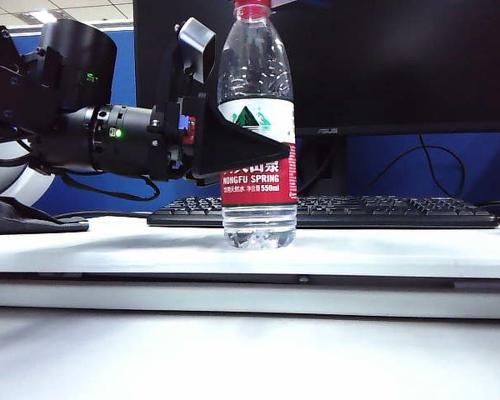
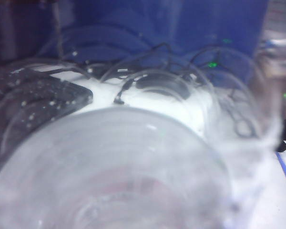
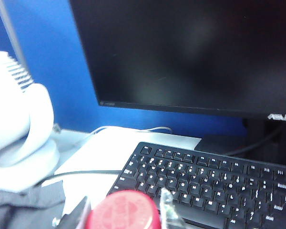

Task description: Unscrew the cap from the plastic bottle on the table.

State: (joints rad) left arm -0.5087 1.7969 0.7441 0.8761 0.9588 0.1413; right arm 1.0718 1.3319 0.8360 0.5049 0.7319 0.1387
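The clear plastic bottle (image 1: 258,83) with its red-and-white label stands upright on the white table (image 1: 400,250). The red cap (image 1: 252,10) is on its neck at the top edge of the exterior view. My left gripper (image 1: 252,148) comes in from the left and is shut on the bottle at label height, one black finger across the front. In the left wrist view the bottle (image 2: 114,167) fills the frame as a blur and hides the jaws. My right gripper (image 3: 125,201) is above the cap (image 3: 124,215), a dark finger and a clear finger (image 3: 168,207) lying against its two sides.
A black keyboard (image 1: 383,210) lies just behind the bottle, below a dark monitor (image 1: 383,58). A grey cloth (image 1: 25,218) lies at the table's left end. A white arm base (image 3: 19,138) and a cable show in the right wrist view.
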